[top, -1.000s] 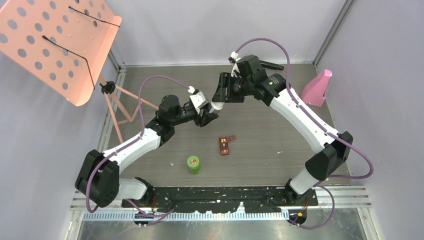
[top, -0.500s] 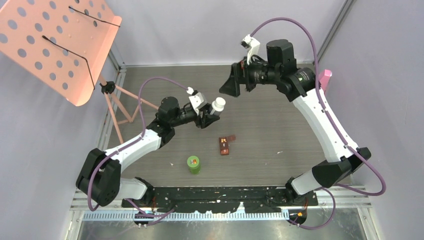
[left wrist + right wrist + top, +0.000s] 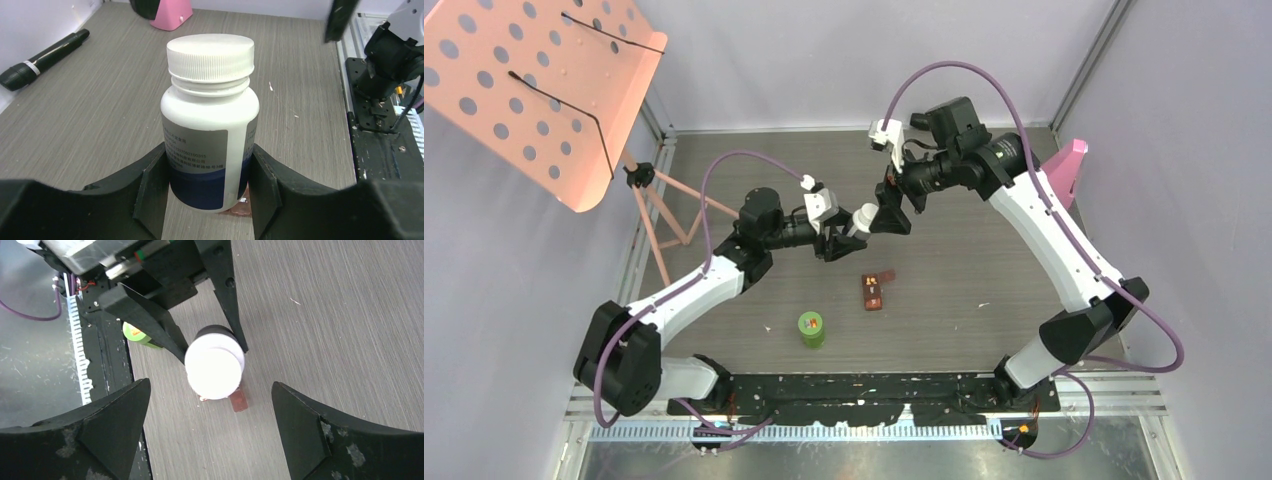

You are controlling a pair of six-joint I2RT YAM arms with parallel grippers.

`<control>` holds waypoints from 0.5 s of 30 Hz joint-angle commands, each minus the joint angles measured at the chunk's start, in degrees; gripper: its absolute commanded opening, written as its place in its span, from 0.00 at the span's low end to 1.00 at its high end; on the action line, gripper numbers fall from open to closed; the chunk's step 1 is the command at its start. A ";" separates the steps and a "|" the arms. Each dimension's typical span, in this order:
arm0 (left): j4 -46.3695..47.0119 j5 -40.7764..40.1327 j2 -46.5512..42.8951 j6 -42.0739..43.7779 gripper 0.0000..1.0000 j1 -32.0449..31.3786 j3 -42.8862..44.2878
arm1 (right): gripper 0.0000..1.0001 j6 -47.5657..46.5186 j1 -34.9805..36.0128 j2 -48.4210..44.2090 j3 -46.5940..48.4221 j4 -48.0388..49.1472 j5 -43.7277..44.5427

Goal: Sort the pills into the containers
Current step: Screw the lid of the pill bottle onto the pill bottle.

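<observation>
Uncapping white bottle (image 3: 210, 125) | left end effector (image 3: 207, 190) clamped on its body, bench (image 3: 100, 105) below | right end effector (image 3: 210, 387) spread wide just above its cap (image 3: 214, 365) | next, judged: close on cap, twist off

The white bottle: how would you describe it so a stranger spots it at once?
On the grey table, follow the left arm to its tip: the white bottle sits clamped between its black jaws. Unlike the green-lidded bottle and brown case resting on the table, it is held and is white, cap included, with a dark blue label band.
</observation>
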 commanded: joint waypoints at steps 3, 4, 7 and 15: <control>-3.63 3.70 -2.36 3.99 0.00 0.18 3.75 | 0.92 -4.01 1.61 1.33 0.81 -0.47 1.19; -4.09 3.87 -2.44 4.32 0.00 0.18 3.93 | 0.89 -3.66 1.71 1.77 0.74 -0.26 1.49; -5.09 4.13 -2.49 4.75 0.00 0.18 4.50 | 0.74 -2.66 2.01 2.56 0.97 0.47 1.54; -5.33 0.07 -2.84 5.34 0.00 0.18 5.61 | 0.32 1.39 3.19 4.25 0.70 2.09 1.36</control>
